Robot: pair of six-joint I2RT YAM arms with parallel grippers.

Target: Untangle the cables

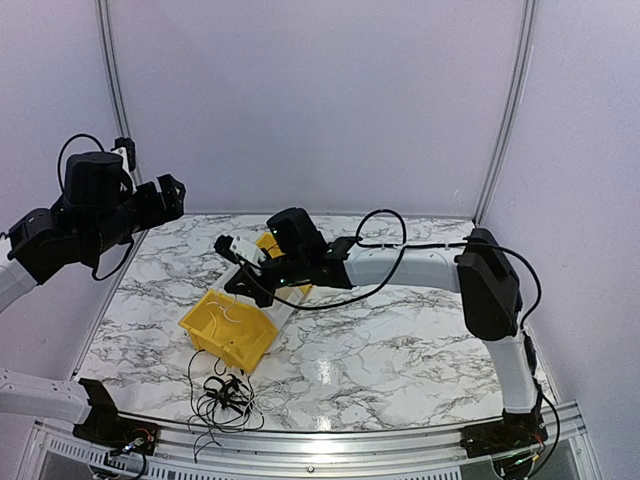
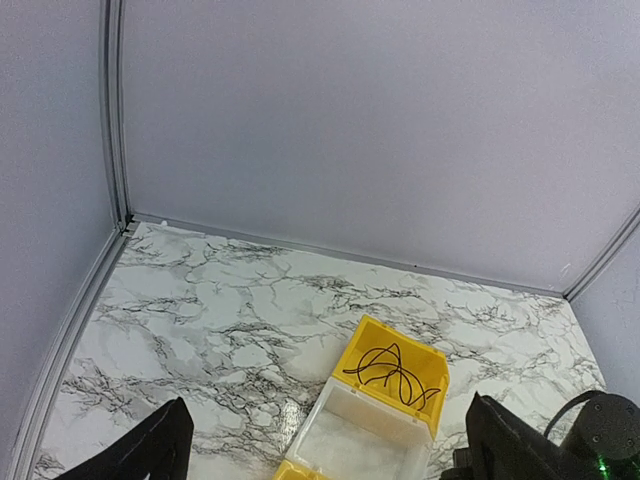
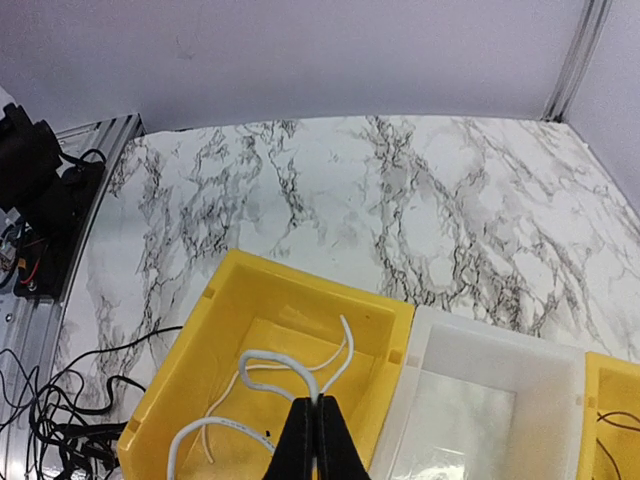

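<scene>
A loose tangle of thin black cables (image 1: pixel 224 394) lies on the marble near the front edge, in front of the near yellow bin (image 1: pixel 215 338); it also shows at the lower left of the right wrist view as the tangle (image 3: pixel 48 432). My right gripper (image 3: pixel 318 402) hangs over that yellow bin (image 3: pixel 190 350), shut on a white cable (image 3: pixel 268 358) whose loops trail into the bin. A black cable (image 2: pixel 392 372) lies in the far yellow bin (image 2: pixel 432 360). My left gripper (image 2: pixel 328 405) is raised high at the left, open and holding nothing.
A white bin (image 3: pixel 480 352) sits between the two yellow bins, in one row. The right arm (image 1: pixel 420 268) stretches across the table's middle. Grey walls with metal posts close the back and sides. The left arm's base (image 3: pixel 40 205) is near the tangle.
</scene>
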